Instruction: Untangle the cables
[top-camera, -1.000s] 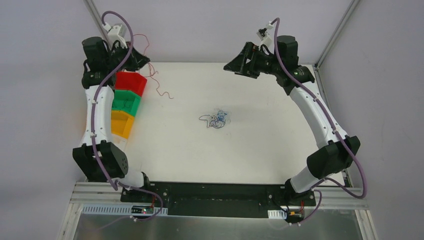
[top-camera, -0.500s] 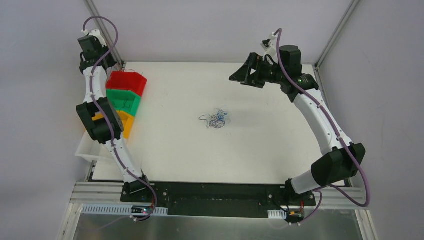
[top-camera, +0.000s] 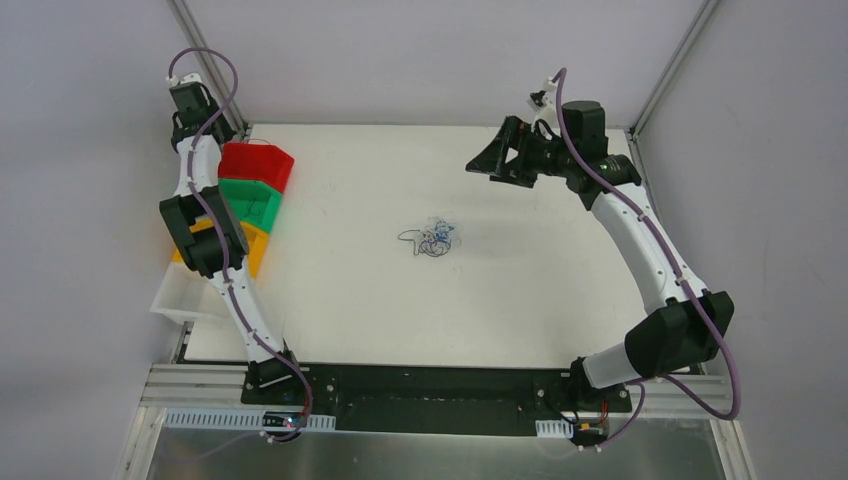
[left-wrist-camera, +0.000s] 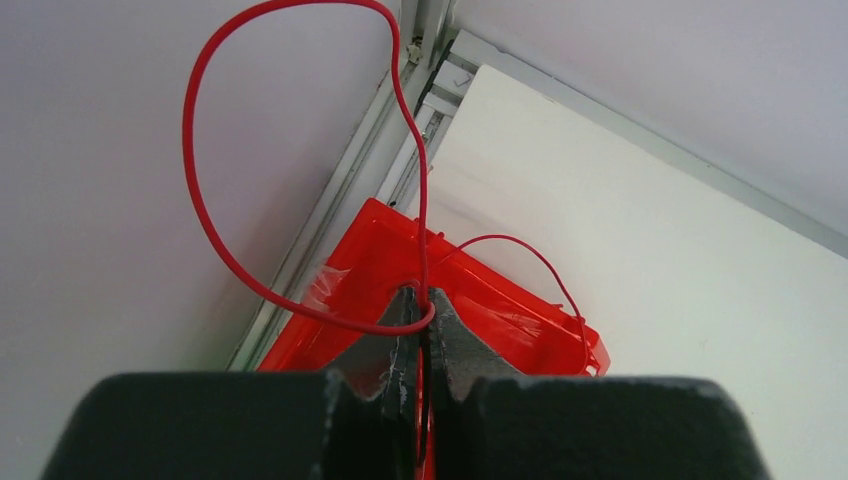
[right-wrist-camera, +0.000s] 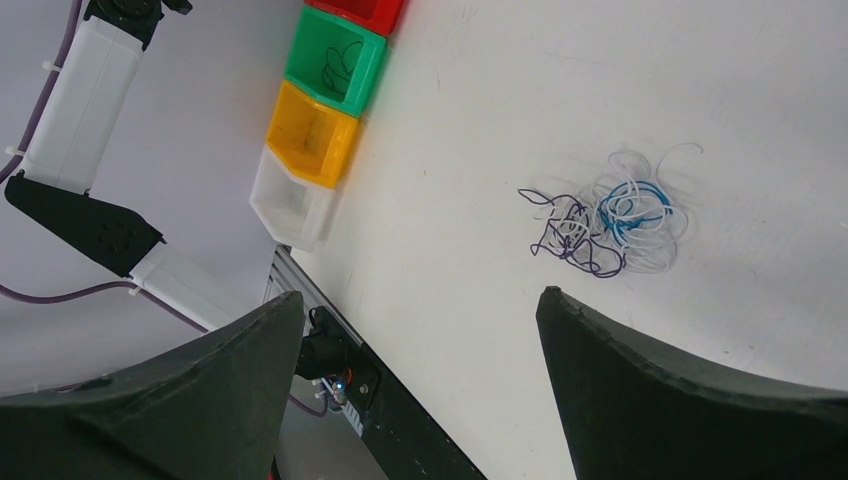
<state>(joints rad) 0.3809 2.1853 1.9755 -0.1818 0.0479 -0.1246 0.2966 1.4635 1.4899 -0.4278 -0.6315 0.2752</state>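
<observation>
Four small bins line the left edge of the tabletop (top-camera: 520, 300) in the overhead view: a red bin (top-camera: 258, 165) farthest back, then a green bin (top-camera: 250, 200), a yellow bin (top-camera: 250, 257) and a white bin (top-camera: 180, 300) nearest, the last two partly behind the left arm (top-camera: 212, 240). The cables (top-camera: 432, 240) lie as a small tangle near the middle of the tabletop, well apart from both arms. The right gripper (top-camera: 492, 160) hangs above the far right part of the tabletop, its fingers spread. The left arm reaches up at the far left corner, and its gripper cannot be made out from here. From the left wrist, the left gripper (left-wrist-camera: 420, 300) is pinched together on a red wire (left-wrist-camera: 190, 150), which loops high above the fingertips, while another strand of it arcs down toward the red bin directly beneath. From the right wrist, beyond the tip of the right-hand one of the wide-spread fingers lies the tangle of blue, white and dark purple strands on bare tabletop, and a dark wire (right-wrist-camera: 340, 58) lies coiled in the green bin.
</observation>
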